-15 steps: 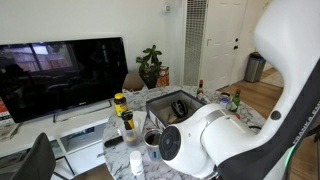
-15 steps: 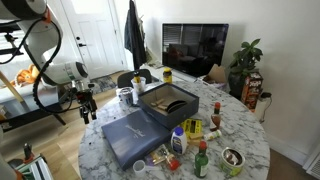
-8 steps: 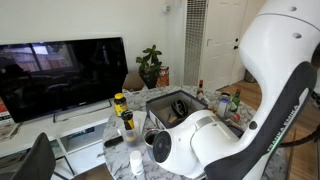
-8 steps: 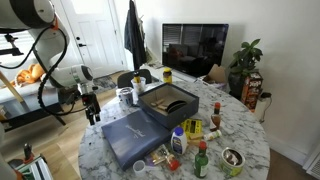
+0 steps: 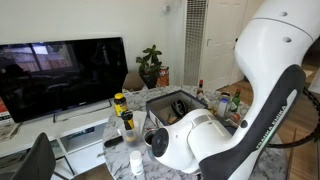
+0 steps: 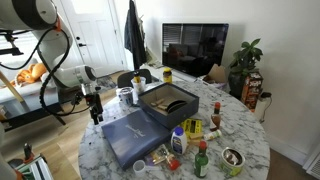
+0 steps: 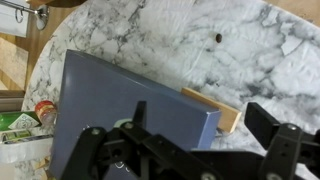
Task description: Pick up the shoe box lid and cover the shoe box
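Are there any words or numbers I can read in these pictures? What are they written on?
Only the lettering on the robot arm can be read clearly.
Robot arm: lettering runs along its shell in an exterior view, reading "FRANKA EMIKA".
Bottles: printed labels, too small to read.
Shoe box lid: bits of silvery script show in the wrist view, too little to read.

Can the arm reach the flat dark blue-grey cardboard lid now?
Probably yes: its open fingers hang near the flat dark blue-grey cardboard lid, whose top is bare; nothing stands between.
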Action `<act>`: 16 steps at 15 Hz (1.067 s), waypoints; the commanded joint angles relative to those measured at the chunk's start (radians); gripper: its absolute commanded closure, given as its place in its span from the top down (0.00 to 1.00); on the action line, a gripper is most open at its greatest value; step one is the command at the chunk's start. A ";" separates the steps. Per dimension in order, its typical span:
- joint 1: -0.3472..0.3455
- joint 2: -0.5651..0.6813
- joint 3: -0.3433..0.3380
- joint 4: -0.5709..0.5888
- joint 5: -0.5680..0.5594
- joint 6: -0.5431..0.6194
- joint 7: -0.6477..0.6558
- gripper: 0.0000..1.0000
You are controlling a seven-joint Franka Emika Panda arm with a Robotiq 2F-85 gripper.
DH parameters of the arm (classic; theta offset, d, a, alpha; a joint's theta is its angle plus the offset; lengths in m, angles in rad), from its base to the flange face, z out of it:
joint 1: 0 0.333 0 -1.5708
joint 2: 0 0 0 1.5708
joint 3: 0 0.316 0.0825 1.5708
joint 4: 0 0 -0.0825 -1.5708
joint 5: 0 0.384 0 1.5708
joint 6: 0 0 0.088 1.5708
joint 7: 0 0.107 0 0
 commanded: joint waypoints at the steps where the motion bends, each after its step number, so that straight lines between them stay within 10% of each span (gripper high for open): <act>1: 0.023 0.046 -0.031 0.033 -0.018 0.039 0.072 1.00; 16: 0.082 0.118 -0.099 0.075 -0.116 0.012 0.251 1.00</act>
